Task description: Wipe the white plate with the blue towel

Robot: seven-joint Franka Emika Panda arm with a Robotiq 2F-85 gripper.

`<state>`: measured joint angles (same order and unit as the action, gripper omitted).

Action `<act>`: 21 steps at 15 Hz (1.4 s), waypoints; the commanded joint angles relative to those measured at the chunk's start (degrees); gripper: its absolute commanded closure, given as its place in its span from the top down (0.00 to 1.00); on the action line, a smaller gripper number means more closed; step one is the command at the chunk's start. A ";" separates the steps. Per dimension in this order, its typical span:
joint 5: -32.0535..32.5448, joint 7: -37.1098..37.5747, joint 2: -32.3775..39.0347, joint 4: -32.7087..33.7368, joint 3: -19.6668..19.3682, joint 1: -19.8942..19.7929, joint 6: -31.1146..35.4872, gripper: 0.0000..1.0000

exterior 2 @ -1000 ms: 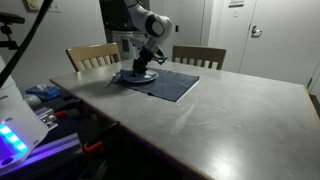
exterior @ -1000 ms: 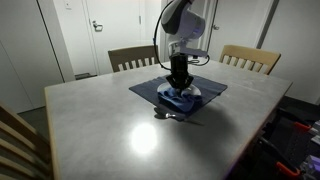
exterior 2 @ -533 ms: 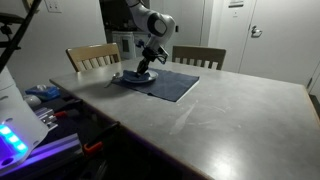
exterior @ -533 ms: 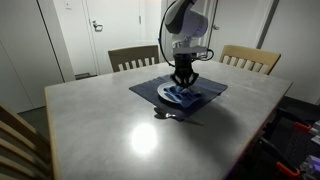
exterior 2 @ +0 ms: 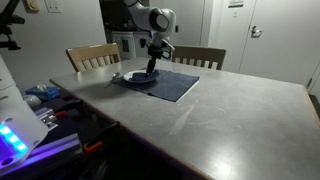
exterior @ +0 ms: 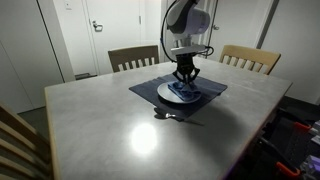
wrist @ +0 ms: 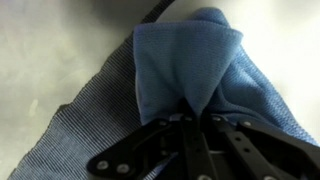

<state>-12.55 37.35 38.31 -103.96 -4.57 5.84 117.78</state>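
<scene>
My gripper is shut on the blue towel, which hangs bunched below the fingers. In both exterior views it holds the towel on the white plate, which lies on a dark blue placemat. The plate also shows in an exterior view under the gripper. In the wrist view the towel fills the middle and hides the plate; the ribbed placemat shows at the lower left.
The grey table carries a silver spoon near the placemat's front edge. Wooden chairs stand behind the table. A cluttered bench sits beside the table.
My gripper has shifted toward the far side of the plate, carrying the towel across the plate.
</scene>
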 commanded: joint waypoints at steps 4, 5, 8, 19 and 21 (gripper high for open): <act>1.20 -11.77 2.09 0.14 3.67 -0.41 13.58 0.02; 0.48 -15.10 2.18 0.25 4.64 -1.04 13.32 0.02; -0.58 -24.55 1.88 0.20 7.33 -3.20 10.43 0.02; -3.30 -17.94 -1.16 -3.22 5.03 -3.24 1.44 0.02; -3.01 -15.88 -1.91 -3.12 4.49 -2.85 2.55 0.02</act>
<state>-15.08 18.86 38.06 -105.15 1.41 1.94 117.15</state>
